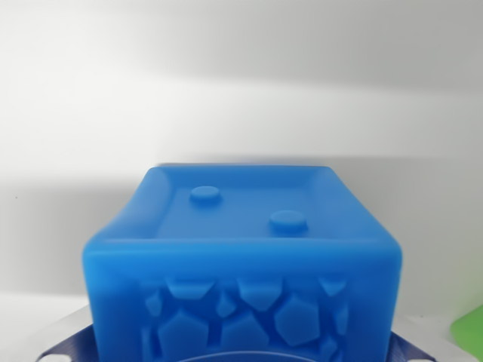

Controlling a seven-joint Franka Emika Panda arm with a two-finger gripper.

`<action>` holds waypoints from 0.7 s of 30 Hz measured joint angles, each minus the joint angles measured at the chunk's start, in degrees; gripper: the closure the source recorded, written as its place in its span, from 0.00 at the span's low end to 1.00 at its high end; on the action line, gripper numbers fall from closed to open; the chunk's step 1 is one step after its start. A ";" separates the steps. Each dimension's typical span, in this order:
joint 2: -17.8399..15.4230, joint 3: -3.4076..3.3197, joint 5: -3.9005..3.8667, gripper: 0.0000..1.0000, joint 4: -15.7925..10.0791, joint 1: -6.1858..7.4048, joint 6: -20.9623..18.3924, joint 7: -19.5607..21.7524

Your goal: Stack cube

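Blue cube [241, 264] fills lower centre of wrist view, close under camera. Left to right: dark blue metal gripper corner [64, 348] at lower left, cube, green object's edge [469, 330] at far right, identity unclear. Gripper only partly visible, so you cannot tell if it grips cube. Step, as judged: cube likely carried or just approached. Next, you need target cube in sight. Glossy plastic, rounded edges, two raised studs on recessed top, pentagon relief on front.
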 joint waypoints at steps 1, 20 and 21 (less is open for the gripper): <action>-0.18 0.00 0.00 1.00 -0.05 0.00 -0.09 0.00; -6.42 -0.02 0.00 1.00 -1.56 0.00 -4.53 0.00; -6.91 -0.02 0.00 1.00 -1.68 0.00 -4.89 0.00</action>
